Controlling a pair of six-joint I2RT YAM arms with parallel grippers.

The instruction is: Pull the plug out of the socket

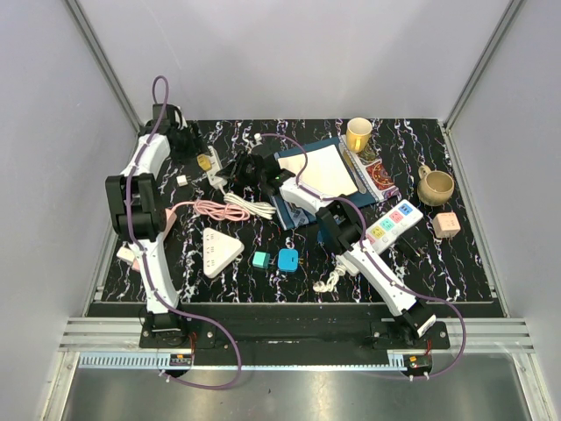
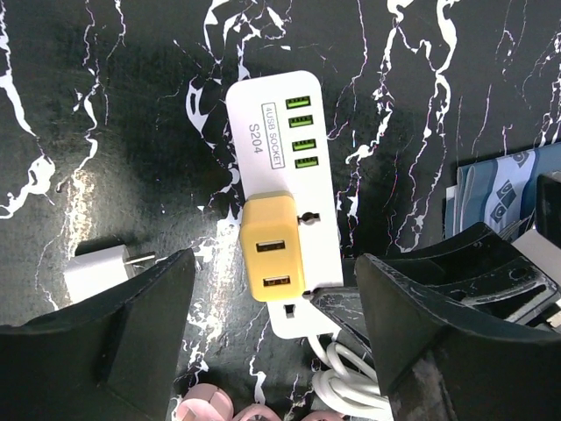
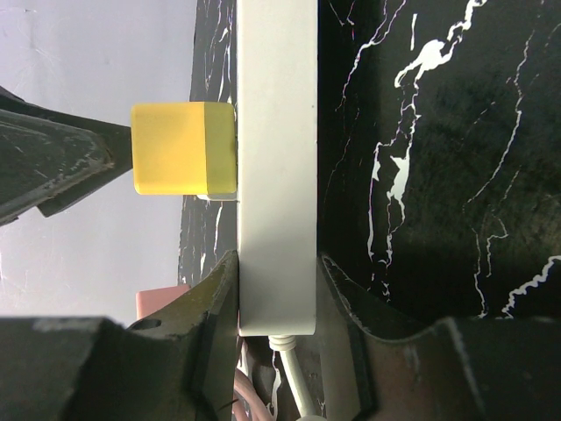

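While the left fingers (image 2: 131, 342) stand wide apart and hold nothing, they straddle the yellow plug (image 2: 272, 247) with a bare gap on either side of it; the plug sits in the white socket strip (image 2: 272, 123), below its row of green USB ports, and in the right wrist view it looks fully seated, or nearly so. Our right fingers (image 3: 206, 338) are closed on the strip's narrow end, one on the socket face and one on the back, just above where the white cord (image 2: 351, 386) leaves it; so the strip is pinned and the plug is not yet gripped. We judge the step in hand to be closing the left fingers on the plug. They look roughly centred about it already, so we would keep that line; we would come low enough that the pads meet the plug's flat sides rather than its rounded top edges; then we would squeeze firmly, for the casing looks smooth and could slip. The pull should go straight out of the strip's face, along the pins, with no rocking; the right fingers must hold hard against it, or the strip may lift off the tabletop (image 2: 114, 105) with the plug. Further out, a small white adapter (image 2: 96, 279) lies just beside one left finger; we would keep off it as the fingers close.
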